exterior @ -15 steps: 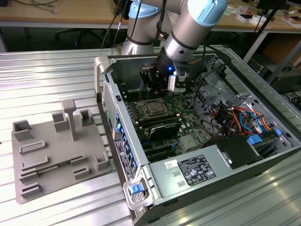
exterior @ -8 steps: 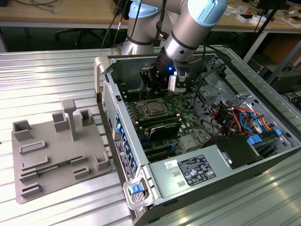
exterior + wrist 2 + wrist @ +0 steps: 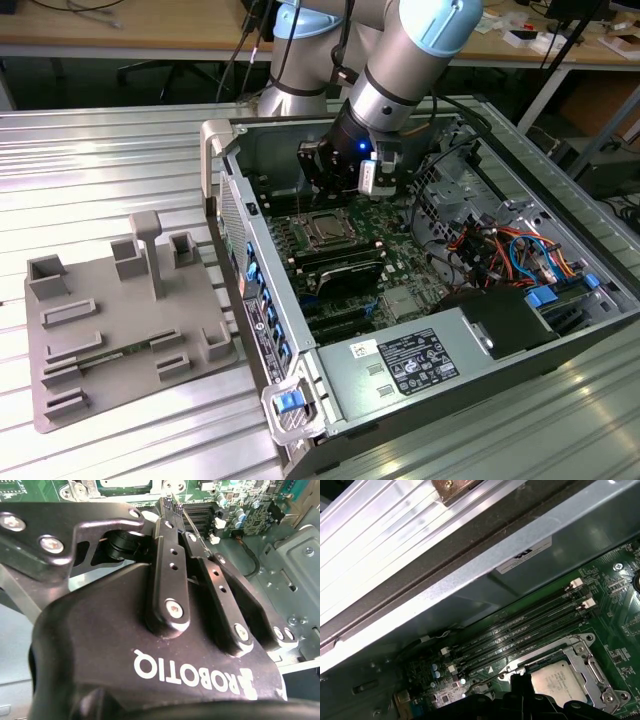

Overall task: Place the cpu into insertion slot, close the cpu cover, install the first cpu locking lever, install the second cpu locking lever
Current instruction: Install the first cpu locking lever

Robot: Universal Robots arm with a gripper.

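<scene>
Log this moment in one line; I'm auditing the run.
gripper: above socket, inside case | cpu: seated in insertion slot | cpu cover: down around chip | fingers: unclear

Cpu [image 3: 559, 682]: flat square chip, silvery-grey metal top, lying flat, seated in the insertion slot [image 3: 322, 229]. Insertion slot: square socket, silver metal rim, set in green circuit board beside long black memory slots. Cpu cover [image 3: 590, 662]: thin silver frame, lying around the chip's edges.

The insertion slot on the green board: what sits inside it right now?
The cpu, silvery top up, lies in the insertion slot, with the cpu cover framing it. The gripper hides one edge, so the seating there cannot be seen.
</scene>
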